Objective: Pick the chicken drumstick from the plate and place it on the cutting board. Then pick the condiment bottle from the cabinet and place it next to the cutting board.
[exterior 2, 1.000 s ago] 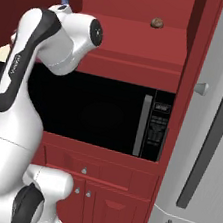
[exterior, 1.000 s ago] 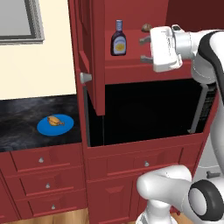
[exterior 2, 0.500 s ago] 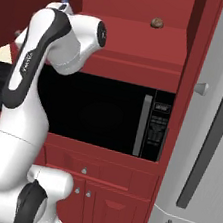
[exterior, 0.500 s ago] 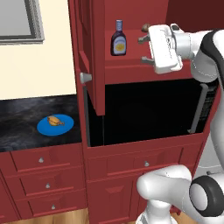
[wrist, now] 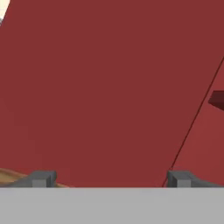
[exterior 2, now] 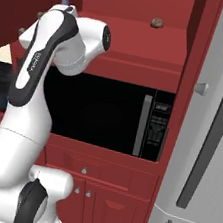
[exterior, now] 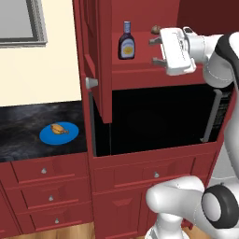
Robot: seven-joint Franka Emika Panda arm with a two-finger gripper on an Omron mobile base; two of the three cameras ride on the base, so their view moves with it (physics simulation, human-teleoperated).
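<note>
Arm raised to cabinet [exterior: 100, 56] shelf height, forearm level, claw [exterior: 154, 50] spread wide and empty, pointing left at the condiment bottle [exterior: 126, 41] just beside it; chicken drumstick [exterior: 59, 129] lies on the plate [exterior: 49, 137], far left on the table [exterior: 28, 123].

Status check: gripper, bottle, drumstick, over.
Gripper open, empty, at cabinet shelf. Condiment bottle upright on shelf, left of gripper, untouched. Chicken drumstick on plate. Small brown lump behind gripper.

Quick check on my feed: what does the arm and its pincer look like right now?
The arm is glossy white with rounded links and black bands at the joints. The pincer has a boxy white body with two short dark grey fingers. No cables are visible.
</note>
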